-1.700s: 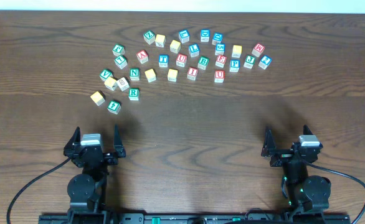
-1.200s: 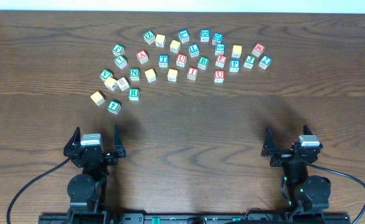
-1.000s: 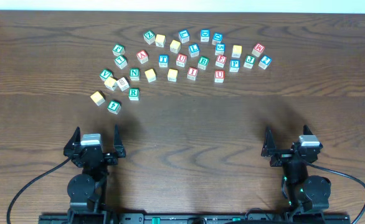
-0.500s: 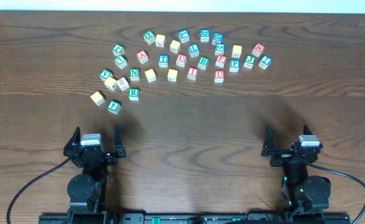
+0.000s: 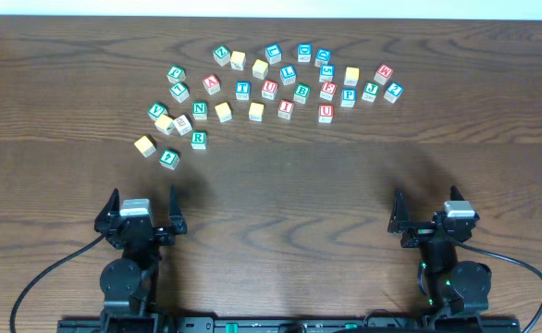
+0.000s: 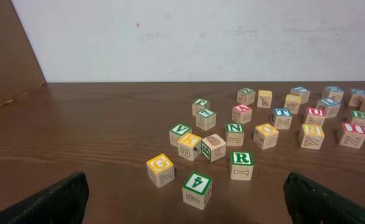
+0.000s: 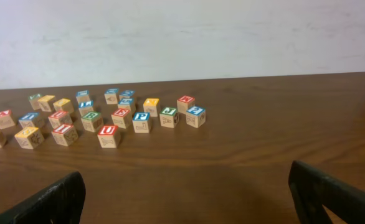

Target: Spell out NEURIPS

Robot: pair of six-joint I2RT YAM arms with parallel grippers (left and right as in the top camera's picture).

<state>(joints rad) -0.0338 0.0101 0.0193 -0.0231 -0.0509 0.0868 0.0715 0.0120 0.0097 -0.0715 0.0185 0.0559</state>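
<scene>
We're seeing nothing changing: left claw (image 5: 143, 200) and right claw (image 5: 425, 205) are waiting, spread apart and empty, N cube (image 5: 200, 110) untouched, so spelling isn't starting yet.

Thirty-one wooden cubes (image 5: 256, 111), two tools (image 5: 143, 199) (image 5: 425, 199)

Black arms (image 5: 129, 264), looping black cables (image 5: 47, 274)

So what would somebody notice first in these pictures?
First, the scatter of colourful letter cubes across the far part of the dark wooden table. Then the robot's two black grabbers at the near edge: the left hand and the right hand, both open and empty.
</scene>
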